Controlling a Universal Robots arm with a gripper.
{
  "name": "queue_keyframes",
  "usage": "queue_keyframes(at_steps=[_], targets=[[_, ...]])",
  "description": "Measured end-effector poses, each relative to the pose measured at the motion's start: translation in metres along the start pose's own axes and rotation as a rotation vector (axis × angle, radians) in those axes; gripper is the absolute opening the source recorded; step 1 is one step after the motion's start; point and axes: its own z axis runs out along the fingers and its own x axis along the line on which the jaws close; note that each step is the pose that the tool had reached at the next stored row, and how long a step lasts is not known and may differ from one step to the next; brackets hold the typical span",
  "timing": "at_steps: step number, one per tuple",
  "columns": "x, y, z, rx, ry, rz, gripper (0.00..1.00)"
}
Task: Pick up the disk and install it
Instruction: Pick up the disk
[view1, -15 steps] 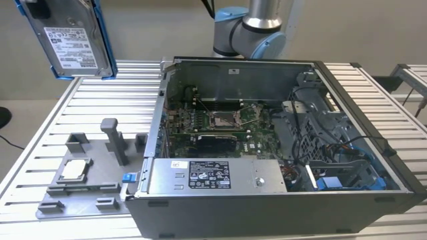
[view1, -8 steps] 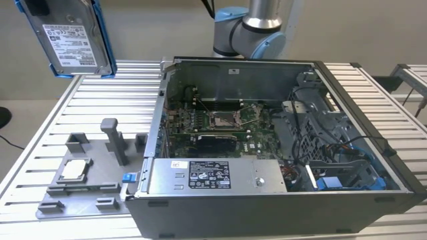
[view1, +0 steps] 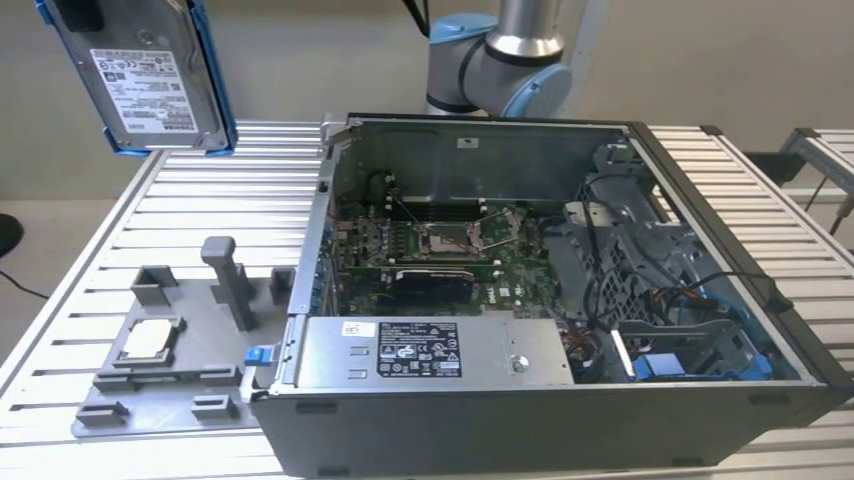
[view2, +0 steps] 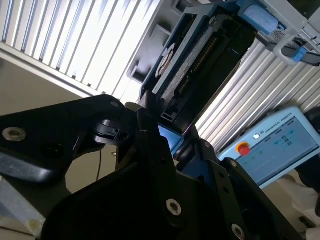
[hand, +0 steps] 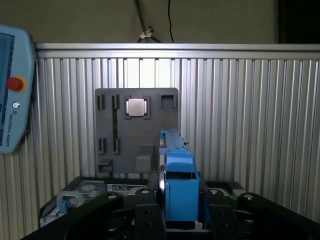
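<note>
The disk (view1: 147, 85), a silver-grey drive with a white label in a blue carrier frame, hangs upright high above the table's far corner at the exterior view's left. My gripper (view1: 78, 12) is shut on its upper end, at the frame's top edge. In the first wrist view the disk (hand: 172, 145) shows edge-on as a blue strip, with the gripper (hand: 180, 210) clamped on either side. The second wrist view shows the disk's dark circuit-board face (view2: 200, 65) sticking out from the gripper (view2: 182, 150). The disk is well away from the open computer case (view1: 561, 300).
A grey fixture tray (view1: 174, 350) with upright posts and a small square chip (view1: 147, 340) lies on the slatted table (view1: 200, 210). A large silver box (view1: 427, 350) sits in the case's front. The arm's base (view1: 514, 60) stands behind the case. A pendant (hand: 12, 90) lies beside the table.
</note>
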Motion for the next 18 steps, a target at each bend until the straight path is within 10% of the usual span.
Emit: queue_keyframes(at_steps=[18], targets=[[-0.0002,-0.0192,0.0001,0.0000,0.0001,0.000,0.00]])
